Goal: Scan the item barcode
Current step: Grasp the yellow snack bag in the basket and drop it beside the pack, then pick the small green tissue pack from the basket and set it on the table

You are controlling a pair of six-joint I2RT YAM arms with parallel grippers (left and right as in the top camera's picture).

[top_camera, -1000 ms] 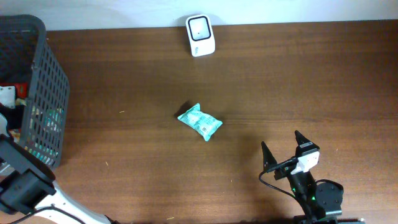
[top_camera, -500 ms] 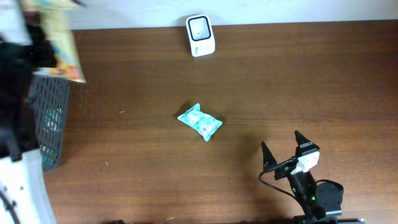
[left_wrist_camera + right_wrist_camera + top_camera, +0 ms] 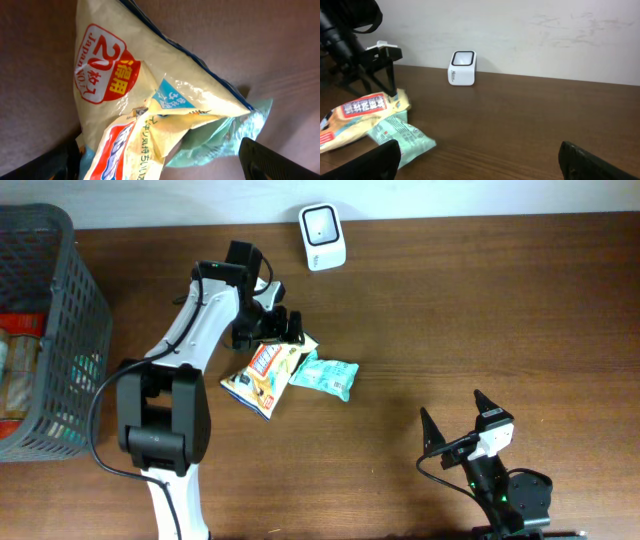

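Left gripper (image 3: 284, 331) is spread wide over the snack bag (image 3: 260, 372), which is laid across the teal pack (image 3: 328, 376). Right gripper (image 3: 452, 420) is held wide and empty, well apart.

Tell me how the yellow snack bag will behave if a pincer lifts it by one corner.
The yellow snack bag looks creased and folded in the left wrist view, so it will probably sag, not stay stiff. Its film is glossy, so it may slip. It lies partly over the teal packet, so pushing it would likely drag that along.
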